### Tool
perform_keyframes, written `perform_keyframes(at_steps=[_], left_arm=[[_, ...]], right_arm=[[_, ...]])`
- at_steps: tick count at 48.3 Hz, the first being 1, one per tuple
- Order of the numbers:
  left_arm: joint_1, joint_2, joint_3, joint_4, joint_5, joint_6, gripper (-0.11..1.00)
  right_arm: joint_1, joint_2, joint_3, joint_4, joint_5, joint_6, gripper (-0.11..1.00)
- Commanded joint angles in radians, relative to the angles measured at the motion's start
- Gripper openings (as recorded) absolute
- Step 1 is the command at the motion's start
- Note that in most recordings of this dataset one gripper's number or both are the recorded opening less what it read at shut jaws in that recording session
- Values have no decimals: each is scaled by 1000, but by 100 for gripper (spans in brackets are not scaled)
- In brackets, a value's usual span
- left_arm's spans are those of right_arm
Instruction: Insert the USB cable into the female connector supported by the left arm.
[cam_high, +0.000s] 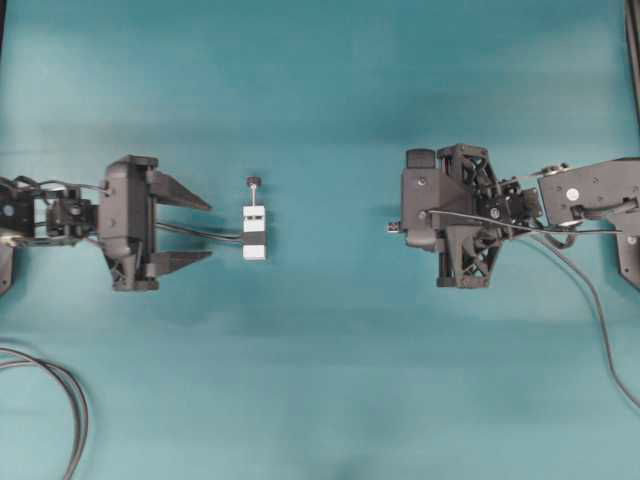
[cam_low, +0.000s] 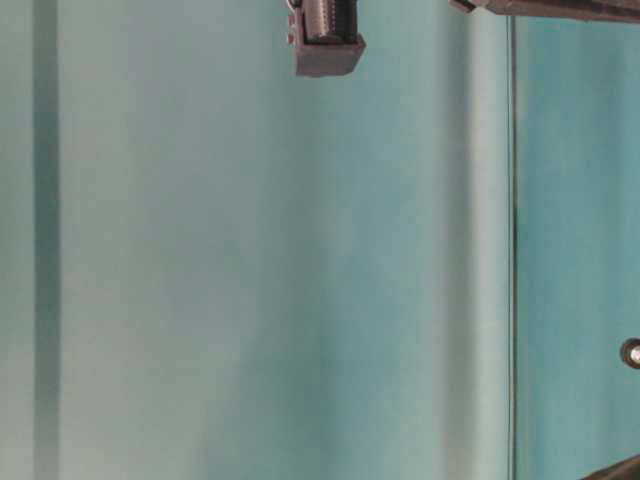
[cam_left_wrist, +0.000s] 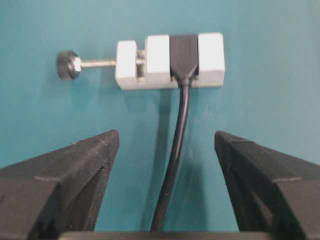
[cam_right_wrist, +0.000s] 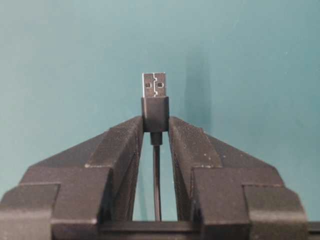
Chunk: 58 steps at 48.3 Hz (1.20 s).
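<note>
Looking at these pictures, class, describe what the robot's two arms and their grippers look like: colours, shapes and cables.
Both arms are matt black. The left gripper has two long wedge-shaped fingers tapering to points, on a boxy wrist with thin black wires behind. The right gripper has similar ribbed black fingers on an open lattice frame, with a thin cable running across it and silvery screws on the arm link.

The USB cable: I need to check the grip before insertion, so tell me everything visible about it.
The USB cable is thin and dark, ending in a black plug with a silvery metal tip. The right gripper pinches the plug body between its fingertips; the tip sticks out beyond them, touching nothing, over the teal surface. The cord runs back between the fingers.
</note>
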Motion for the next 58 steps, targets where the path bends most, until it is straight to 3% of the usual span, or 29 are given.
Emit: perform_keyframes(at_steps=[1, 33, 58], left_arm=[[9, 12, -31, -3, -6, 9, 85], [37, 130, 8, -2, -330, 9, 85], [-11, 201, -23, 2, -339, -80, 85]], right_arm=[[0, -8, -29, -2, -5, 5, 21], [-2, 109, -158, -21, -54, -2, 21], [-2, 178, -232, -21, -18, -2, 21]])
